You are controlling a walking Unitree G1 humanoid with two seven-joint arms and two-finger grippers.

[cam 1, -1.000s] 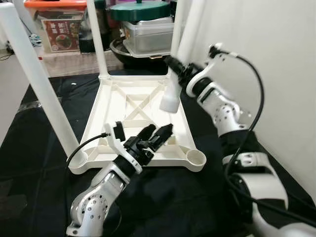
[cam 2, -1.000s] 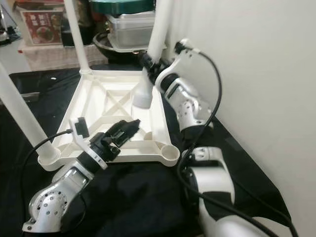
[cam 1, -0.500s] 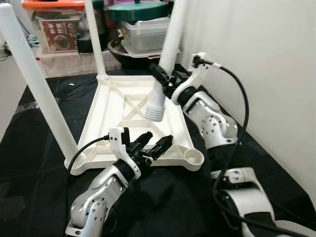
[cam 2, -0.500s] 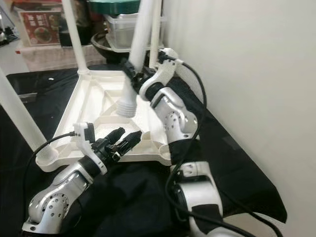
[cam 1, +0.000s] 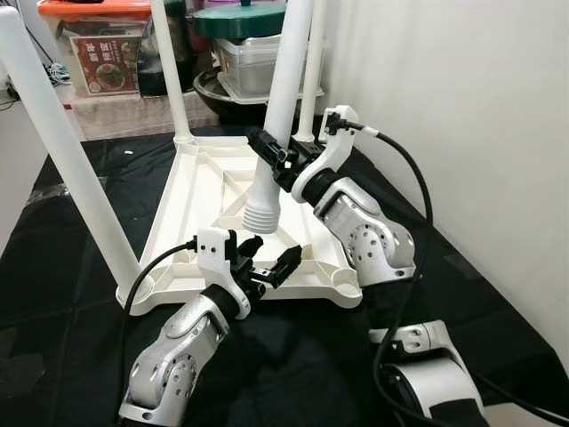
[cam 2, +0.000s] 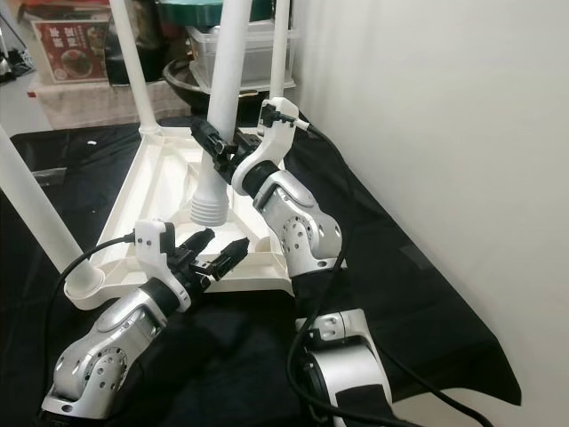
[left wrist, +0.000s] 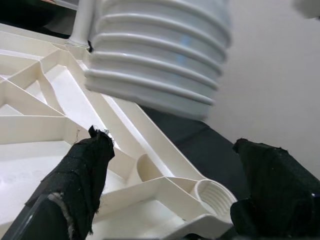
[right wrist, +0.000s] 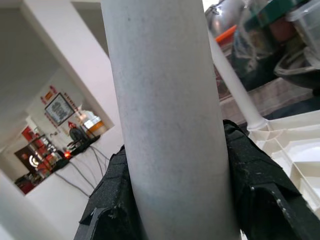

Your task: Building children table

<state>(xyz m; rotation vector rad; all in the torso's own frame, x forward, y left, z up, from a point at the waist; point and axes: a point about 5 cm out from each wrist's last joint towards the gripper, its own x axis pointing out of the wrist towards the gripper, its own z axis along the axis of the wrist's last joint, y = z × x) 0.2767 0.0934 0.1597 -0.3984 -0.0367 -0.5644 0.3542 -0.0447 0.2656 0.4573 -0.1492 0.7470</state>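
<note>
Three legs stand in the upturned tabletop [cam 1: 213, 191]. The right gripper [cam 1: 274, 158] pinches the fourth leg [cam 1: 280, 107] above it, its threaded end short of the empty corner socket [cam 1: 342, 286]. The left gripper [cam 1: 267, 267], fingers spread, waits at the near edge.

Place: a home, a lived-in storage corner.
Pots: a green-lidded pot [cam 1: 251, 18] sits on a clear food box [cam 1: 265, 64] over a dark pan [cam 1: 233, 93].
Bin: an orange-lidded bin [cam 1: 96, 49] holds a printed carton.
Wall: plain white wall [cam 1: 462, 116].
Work table: black cloth [cam 1: 53, 267] spread out.
</note>
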